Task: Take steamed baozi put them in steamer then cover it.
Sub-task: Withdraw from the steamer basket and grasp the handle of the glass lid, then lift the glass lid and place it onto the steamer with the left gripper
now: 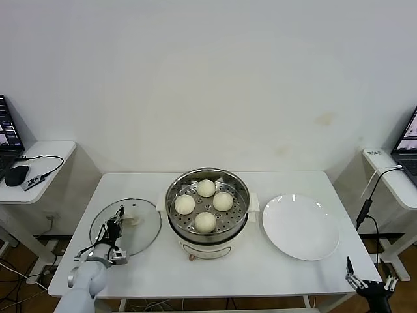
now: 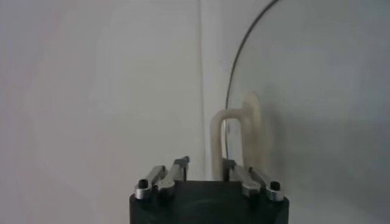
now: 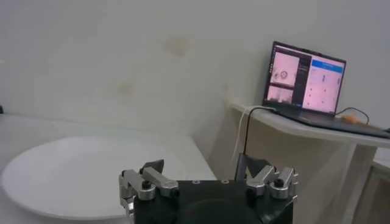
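Four cream-white baozi [image 1: 205,203] lie on the perforated tray inside the shiny steamer [image 1: 174,188], which stands on its cream base at the table's middle. The glass cover [image 1: 144,231] lies flat on the table to the left of the steamer. Its cream handle [image 2: 234,135] stands just ahead of my left gripper [image 2: 205,165], nearer to one finger. My left gripper [image 1: 117,225] hovers over the cover, open and empty. My right gripper [image 1: 368,282] is open and empty, low off the table's front right corner; it also shows in the right wrist view [image 3: 201,167].
An empty white plate [image 1: 301,225] lies right of the steamer and shows in the right wrist view [image 3: 73,176]. Side desks with laptops stand at both sides: left [image 1: 8,134], right [image 3: 304,76]. A wall is close behind the table.
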Tool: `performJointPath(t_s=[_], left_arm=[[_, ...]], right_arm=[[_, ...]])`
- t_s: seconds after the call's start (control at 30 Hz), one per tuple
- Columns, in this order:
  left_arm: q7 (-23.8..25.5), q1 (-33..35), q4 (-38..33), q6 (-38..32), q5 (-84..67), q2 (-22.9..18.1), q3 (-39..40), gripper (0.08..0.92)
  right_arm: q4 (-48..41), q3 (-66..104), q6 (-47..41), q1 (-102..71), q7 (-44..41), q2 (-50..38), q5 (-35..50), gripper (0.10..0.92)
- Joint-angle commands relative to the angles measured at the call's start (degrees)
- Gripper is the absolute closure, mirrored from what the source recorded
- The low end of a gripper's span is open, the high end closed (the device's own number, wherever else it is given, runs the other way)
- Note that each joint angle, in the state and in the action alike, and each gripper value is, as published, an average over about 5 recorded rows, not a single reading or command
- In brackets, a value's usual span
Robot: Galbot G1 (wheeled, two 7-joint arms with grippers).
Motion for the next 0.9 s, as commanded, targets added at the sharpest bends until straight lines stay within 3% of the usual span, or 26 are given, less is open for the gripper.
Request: performJointPath(t_s=[0.03,0.27,0.6,0.9], left_arm=[[-1.7,4.4,-7.8,0.6,-0.9,1.3,-1.5,0.811],[0.6,10.3,-21.1,2.9,-3.2,4.7,-4.9,0.855],[10.9,14.5,-38.2,9.0,-8.8,10.5,-10.5,0.855],[15.0,14.3,-49.0,17.7,-20.6,14.6,-3.6,0.855]], right_arm=[[0.7,-1.1,0.4,-0.1,0.0,-0.4,0.1,0.203],[1.3,-2.4,0.8,-0.3,-0.1,-1.2,-0.1,0.203],[1.6,-4.3,1.1,0.0,-0.2,-2.0,-0.5,0.203],[1.4,-5.7,1.1,0.2,-0.1,-1.1,-2.5,0.203]])
